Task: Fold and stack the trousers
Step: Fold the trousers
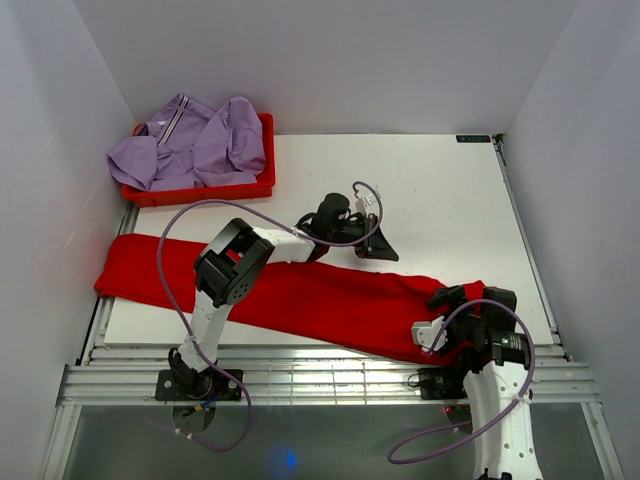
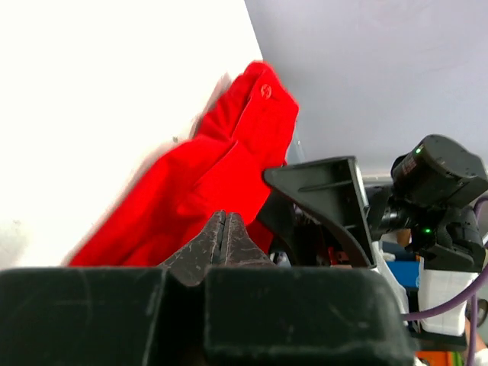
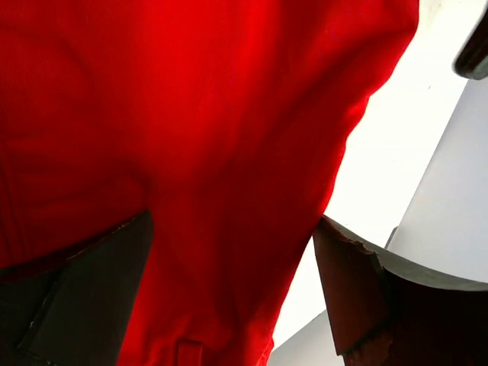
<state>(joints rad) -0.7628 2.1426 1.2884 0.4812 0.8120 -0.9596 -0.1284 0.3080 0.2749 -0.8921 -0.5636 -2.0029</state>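
The long cloth trousers (image 1: 300, 295) are plain bright red, unpatterned. The crumpled soft fabric garment (image 1: 190, 140) is lilac with a pale zip stripe; the rectangular plastic tray (image 1: 200, 191) is red. The flat desk (image 1: 440, 190) is white, the thin arm cables (image 1: 160, 265) purple.

One trousers (image 1: 320, 300), one tray (image 1: 200, 190), maybe one purple garment (image 1: 200, 145)

Soft, even overhead light; a sharp top view, weaker wrist views.
In the top view, shadows on the table (image 1: 450, 200) are faint and short. The left wrist view blows the table out to pure white, and the trousers (image 2: 221, 175) smear with blur along their left edge. The right wrist view is too close: the trousers are soft, oversaturated, nearly featureless.
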